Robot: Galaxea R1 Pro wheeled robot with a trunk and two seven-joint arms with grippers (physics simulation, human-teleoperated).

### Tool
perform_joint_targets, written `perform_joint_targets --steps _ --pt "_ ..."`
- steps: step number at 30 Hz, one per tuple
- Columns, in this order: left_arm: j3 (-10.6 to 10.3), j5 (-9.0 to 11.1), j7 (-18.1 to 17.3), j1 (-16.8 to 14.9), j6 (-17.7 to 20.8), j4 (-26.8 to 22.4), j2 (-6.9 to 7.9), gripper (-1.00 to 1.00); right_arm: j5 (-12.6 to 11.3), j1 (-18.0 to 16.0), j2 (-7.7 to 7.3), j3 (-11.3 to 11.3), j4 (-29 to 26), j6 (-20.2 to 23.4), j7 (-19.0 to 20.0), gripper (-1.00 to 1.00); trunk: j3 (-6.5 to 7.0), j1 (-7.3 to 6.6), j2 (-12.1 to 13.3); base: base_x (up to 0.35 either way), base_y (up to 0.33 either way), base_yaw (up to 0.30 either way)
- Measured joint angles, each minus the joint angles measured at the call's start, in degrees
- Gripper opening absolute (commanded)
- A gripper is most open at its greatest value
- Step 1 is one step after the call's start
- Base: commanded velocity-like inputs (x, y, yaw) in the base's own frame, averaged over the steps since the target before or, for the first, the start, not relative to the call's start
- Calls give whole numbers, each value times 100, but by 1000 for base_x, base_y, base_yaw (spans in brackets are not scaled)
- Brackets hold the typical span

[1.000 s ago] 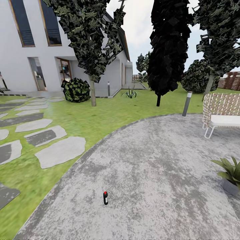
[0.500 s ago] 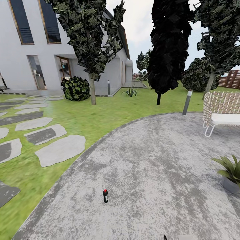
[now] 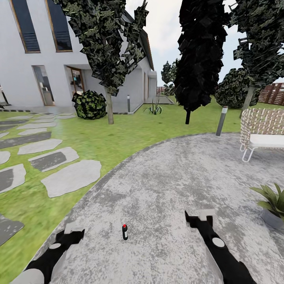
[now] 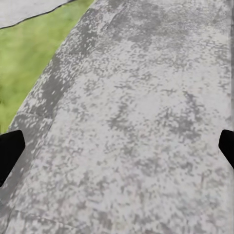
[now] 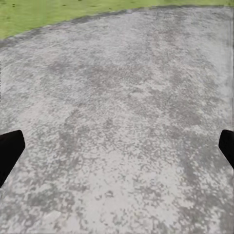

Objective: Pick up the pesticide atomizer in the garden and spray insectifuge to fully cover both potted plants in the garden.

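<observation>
Both grippers, left and right, have risen, jaws wide, flanking the upright atomizer on paving.

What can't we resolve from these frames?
- Potted plant, head view: cut by the right edge, pot partly out of frame; a second plant can't be located.
- Pesticide atomizer, head view: too small to read nozzle direction.
- Chair, head view: cropped at the right edge.
- Left gripper, right gripper: wrist views catch just dark finger slivers at the frame edges.
</observation>
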Motion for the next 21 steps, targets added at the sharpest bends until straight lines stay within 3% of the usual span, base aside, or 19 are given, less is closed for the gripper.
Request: perform_joint_targets --steps 7,21 --pt "-14 -20 -1 -47 -22 22 12 100 3 -129 -19 21 229 52 21 100 -1 -1 0 74 0 0" --pt "-11 -14 4 -19 -23 100 -20 100 3 -124 -41 12 341 54 12 100 -1 -3 0 315 17 0"
